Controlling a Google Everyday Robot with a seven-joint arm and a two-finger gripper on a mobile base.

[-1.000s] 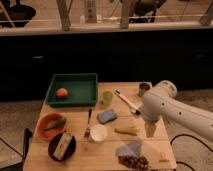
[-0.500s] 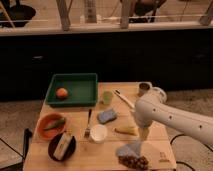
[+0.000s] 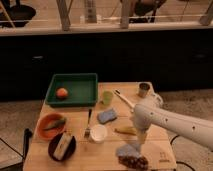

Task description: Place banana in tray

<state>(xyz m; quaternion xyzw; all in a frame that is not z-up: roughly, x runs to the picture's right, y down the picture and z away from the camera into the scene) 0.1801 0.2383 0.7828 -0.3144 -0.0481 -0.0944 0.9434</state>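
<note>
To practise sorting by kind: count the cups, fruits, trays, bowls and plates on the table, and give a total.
Cups: 3 (green cup, white cup, grey cup)
Fruits: 3 (banana, orange fruit, bunch of grapes)
Trays: 1 (green tray)
Bowls: 1 (orange bowl)
Plates: 1 (black plate)
Total: 9
The gripper hangs just right of the banana.

Wooden worktop [image 3: 76, 116]: tray [image 3: 70, 103] at 11 o'clock, bowl [image 3: 45, 133] at 9, plate [image 3: 52, 150] at 8, banana [image 3: 125, 131] at 3, claw [image 3: 141, 141] near it at 4.
</note>
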